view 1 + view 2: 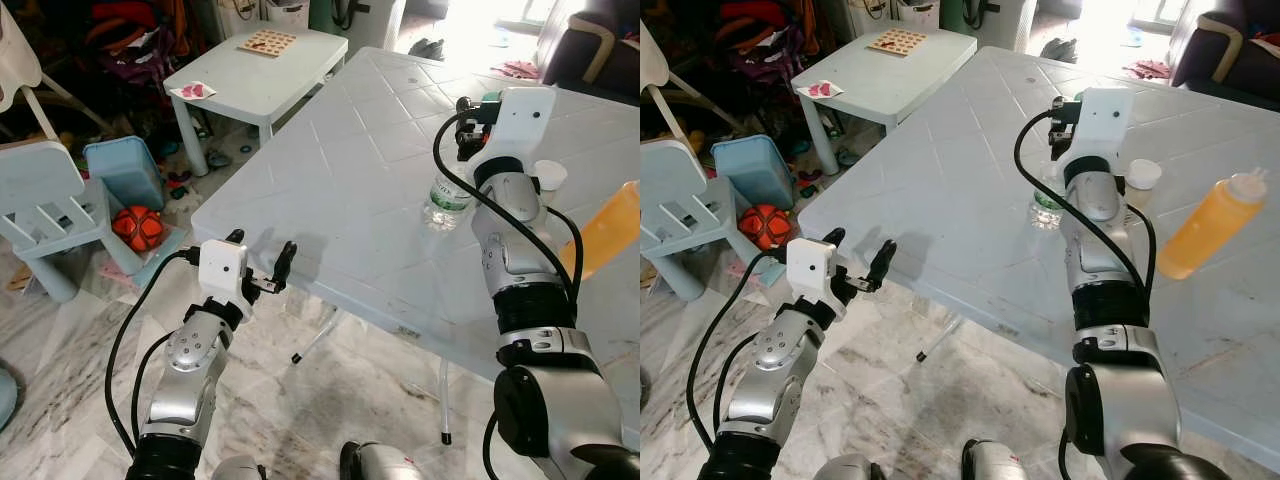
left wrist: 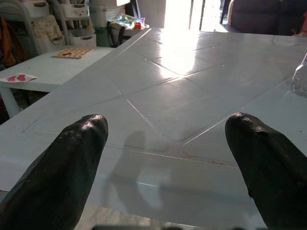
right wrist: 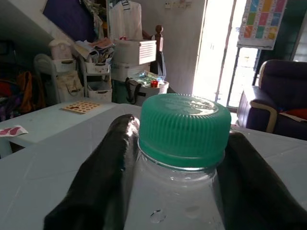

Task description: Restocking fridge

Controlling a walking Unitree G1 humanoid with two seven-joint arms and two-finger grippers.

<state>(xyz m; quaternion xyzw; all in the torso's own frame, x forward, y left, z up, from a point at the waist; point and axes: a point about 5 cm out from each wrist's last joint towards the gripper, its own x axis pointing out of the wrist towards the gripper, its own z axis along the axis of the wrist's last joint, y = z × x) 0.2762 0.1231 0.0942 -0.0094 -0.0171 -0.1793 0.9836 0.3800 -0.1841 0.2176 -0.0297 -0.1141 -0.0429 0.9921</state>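
A clear water bottle [image 1: 445,200] with a green cap [image 3: 184,129] stands upright on the big pale table [image 1: 340,170]. My right gripper [image 3: 180,134] reaches in from the side, and its two black fingers [image 3: 103,172] press against the neck just under the cap, shut on the bottle. An orange squeeze bottle [image 1: 1210,225] stands on the table to the right of it. My left gripper [image 1: 262,250] hovers open at the table's near left edge, level with the tabletop, with nothing between its fingers [image 2: 67,163].
A bottle with a white cap [image 1: 549,175] stands just right of the water bottle. On the left are a low white table [image 1: 260,85], a child's chair [image 1: 45,210], a blue bin [image 1: 125,170] and a red ball [image 1: 138,228]. A sofa [image 1: 590,50] sits far right.
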